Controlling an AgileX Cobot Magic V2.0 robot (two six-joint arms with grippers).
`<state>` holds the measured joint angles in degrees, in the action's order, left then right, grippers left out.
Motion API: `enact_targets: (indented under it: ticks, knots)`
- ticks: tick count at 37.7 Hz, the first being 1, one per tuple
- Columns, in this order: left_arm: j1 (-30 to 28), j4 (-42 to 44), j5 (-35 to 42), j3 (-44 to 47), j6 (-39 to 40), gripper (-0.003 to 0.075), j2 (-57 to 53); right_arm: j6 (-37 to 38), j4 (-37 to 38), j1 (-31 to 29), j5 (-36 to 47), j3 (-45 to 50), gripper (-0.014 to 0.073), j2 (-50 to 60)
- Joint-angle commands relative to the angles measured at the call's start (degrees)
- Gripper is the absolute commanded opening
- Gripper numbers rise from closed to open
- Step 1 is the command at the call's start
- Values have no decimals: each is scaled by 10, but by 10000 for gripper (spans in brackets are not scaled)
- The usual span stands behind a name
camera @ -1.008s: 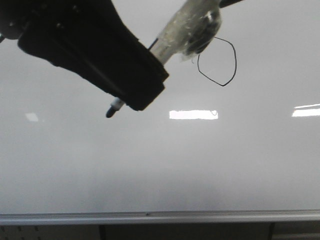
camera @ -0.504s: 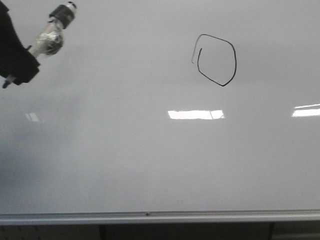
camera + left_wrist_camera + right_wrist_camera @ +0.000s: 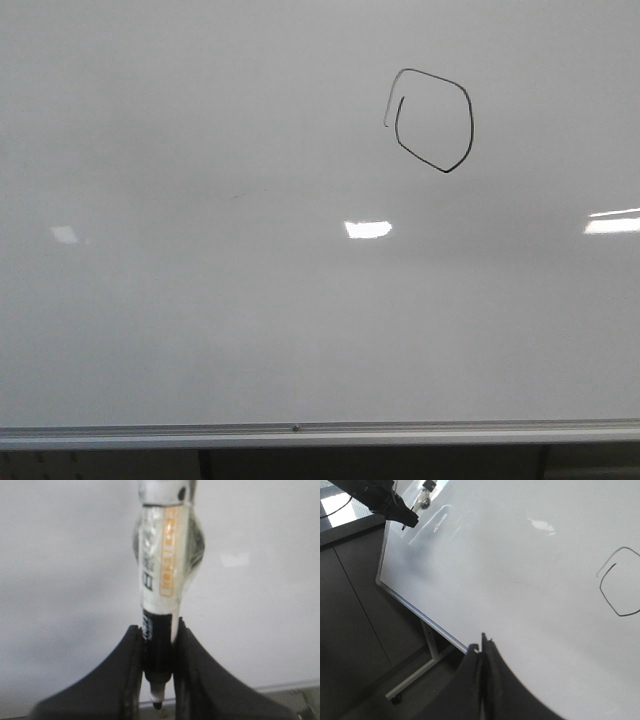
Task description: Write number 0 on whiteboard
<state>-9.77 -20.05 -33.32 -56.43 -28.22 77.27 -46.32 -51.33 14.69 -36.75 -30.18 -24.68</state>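
Clamped between the two black fingers (image 3: 120,680) of the left gripper (image 3: 159,680) is a marker (image 3: 162,580), its dark tip pointing out past the fingertips and its pale barrel, wrapped in clear tape with an orange label, running up away from them. From the right wrist camera the same gripper shows as a small dark shape off the far corner of the whiteboard (image 3: 200,320), clear of the surface. The right gripper (image 3: 482,670) has its fingers pressed together with nothing between them, and it sits near the board's lower edge. On the board, the number 0 (image 3: 432,120) stands in the upper right part of the front view: a thin black loop, somewhat angular, pointed at the bottom, with its line ends overlapping on its left side. A silver rail (image 3: 300,433) runs along the board's bottom edge, and bright rectangular reflections (image 3: 368,229) lie below the loop.
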Motion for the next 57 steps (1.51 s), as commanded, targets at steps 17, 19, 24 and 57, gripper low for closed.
enact_targets:
  ticks: [17, 19, 24, 57]
  knots:
    - [-22, 11, 185, -3, 46, -19, 77, -7, -19, -3, 20, -12, -67, 2]
    - [-22, 10, 190, -3, 46, -19, 85, -7, -19, -3, 18, -12, -67, 2]
    - [-21, 10, 204, -3, 46, -19, 104, -7, -19, -3, 15, -12, -67, 2]
    - [9, 10, 268, -3, 46, 353, 110, -7, -19, -3, 16, -12, -67, 2]
